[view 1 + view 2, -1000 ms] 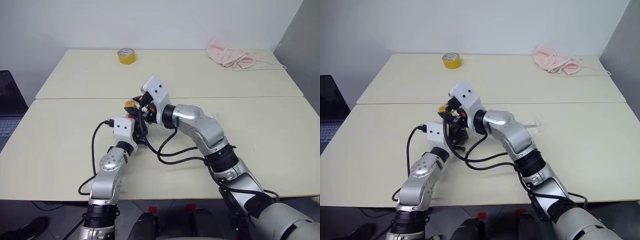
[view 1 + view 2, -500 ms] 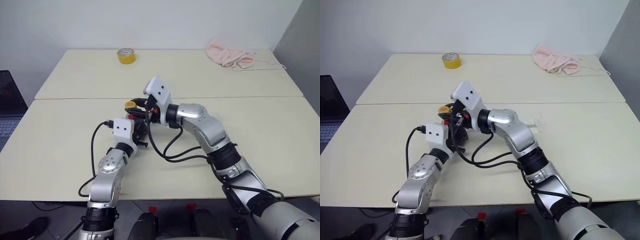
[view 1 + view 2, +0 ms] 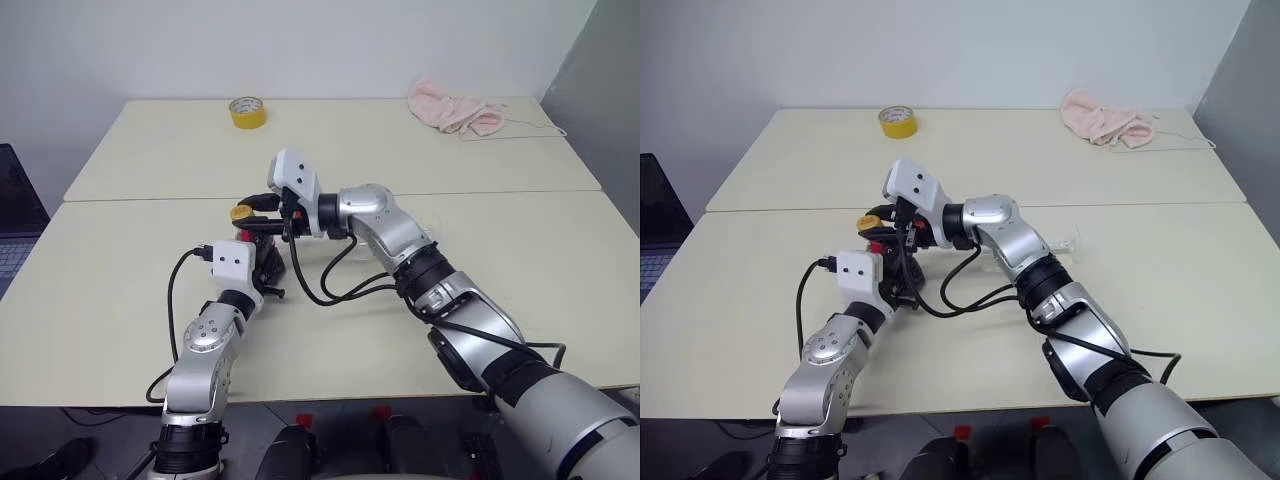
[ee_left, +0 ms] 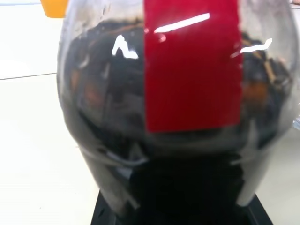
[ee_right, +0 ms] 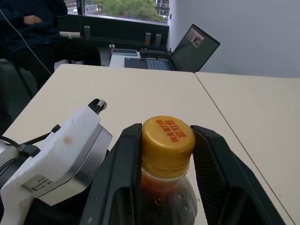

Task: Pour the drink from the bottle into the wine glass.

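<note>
Two pale tables (image 3: 120, 300) stand edge to edge under a white wall. One bottle (image 4: 178, 117), squat, clear, red-labelled and yellow-capped, stands a little left of the near table's middle, holding dark, almost black drink (image 4: 103, 108). The left gripper (image 3: 262, 268) is clamped tight on its body. The right gripper (image 5: 167, 140) has a finger each side of the cap (image 5: 168, 133). One yellow tape roll (image 3: 248, 112) and one pink cloth (image 3: 455, 108) lie along the far table's far edge.

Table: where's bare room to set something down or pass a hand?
Free: far table between tape roll and pink cloth; near table between the laptop and left arm; its right end, past the right arm. Crowded: the middle, where left gripper and right gripper meet at the bottle, cables looping beside.
</note>
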Controlling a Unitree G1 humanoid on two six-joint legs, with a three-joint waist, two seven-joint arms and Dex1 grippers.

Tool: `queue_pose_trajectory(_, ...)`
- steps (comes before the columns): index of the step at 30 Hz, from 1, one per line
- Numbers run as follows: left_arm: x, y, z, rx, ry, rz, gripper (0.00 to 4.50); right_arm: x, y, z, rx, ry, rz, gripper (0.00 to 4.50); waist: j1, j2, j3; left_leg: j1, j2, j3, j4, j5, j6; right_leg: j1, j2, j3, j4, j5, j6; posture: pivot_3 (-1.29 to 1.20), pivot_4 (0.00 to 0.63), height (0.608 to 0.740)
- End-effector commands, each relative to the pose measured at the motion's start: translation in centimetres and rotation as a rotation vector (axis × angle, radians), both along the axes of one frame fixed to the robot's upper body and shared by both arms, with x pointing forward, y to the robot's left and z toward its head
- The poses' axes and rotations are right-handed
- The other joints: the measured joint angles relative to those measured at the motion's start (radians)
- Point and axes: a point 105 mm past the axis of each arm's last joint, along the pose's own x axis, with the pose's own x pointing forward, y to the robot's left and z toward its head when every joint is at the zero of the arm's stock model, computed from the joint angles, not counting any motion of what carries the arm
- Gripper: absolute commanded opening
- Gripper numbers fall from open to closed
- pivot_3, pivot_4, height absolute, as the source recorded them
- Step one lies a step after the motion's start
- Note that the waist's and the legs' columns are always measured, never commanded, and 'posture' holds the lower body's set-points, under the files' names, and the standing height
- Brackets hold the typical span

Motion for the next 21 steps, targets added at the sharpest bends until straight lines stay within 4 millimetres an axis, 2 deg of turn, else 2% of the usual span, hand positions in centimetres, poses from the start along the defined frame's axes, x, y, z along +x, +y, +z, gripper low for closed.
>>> queue_pose_trajectory(1,-0.8,-1.3,0.9,0.007,-0.036,-0.062,0.79,1.7,-1.7,1.7,0.030,-0.049,-0.105,2.56,0.001,0.000,0.000,0.000,0.000,0.000,0.000,0.000,0.000,0.000,0.000,0.000,0.000,0.000,0.000,0.00,0.150,0.740)
queue_pose_trajectory(5,-0.7,-1.3,1.0,0.012,-0.038,-0.061,0.79,1.5,-2.3,1.4,0.024,-0.033,-0.123,4.07,0.002,0.000,0.000,0.000,0.000,0.000,0.000,0.000,0.000,0.000,0.000,0.000,0.000,0.000,0.000,0.00,0.150,0.740)
queue_pose_trajectory(6,-0.6,-1.2,1.0,0.016,-0.041,-0.058,0.79,1.2,-2.4,1.4,0.028,-0.017,-0.121,4.31,0.002,0.000,0.000,0.000,0.000,0.000,0.000,0.000,0.000,0.000,0.000,0.000,0.000,0.000,0.000,0.00,0.150,0.740)
queue_pose_trajectory(15,-0.5,-1.0,1.4,0.043,-0.059,-0.035,0.79,-2.7,-3.8,1.8,0.102,0.061,-0.178,4.32,0.007,0.000,0.000,-0.001,0.000,0.000,0.001,0.000,0.000,0.000,-0.001,0.000,0.001,0.000,0.000,0.00,0.150,0.740)
queue_pose_trajectory(18,-0.4,-0.9,1.4,0.051,-0.060,-0.028,0.79,-2.7,-3.9,1.8,0.143,0.081,-0.290,4.32,0.005,0.000,0.000,-0.001,0.000,0.000,0.000,0.000,0.000,0.000,-0.001,0.000,0.001,0.000,0.000,0.00,0.150,0.740)
queue_pose_trajectory(21,-0.3,-0.8,1.4,0.057,-0.060,-0.026,0.79,-3.0,-3.2,1.9,0.188,0.117,-0.369,4.32,0.005,0.000,0.000,-0.001,0.000,0.000,0.000,0.000,0.000,-0.001,-0.001,0.000,0.002,0.000,0.000,0.00,0.150,0.740)
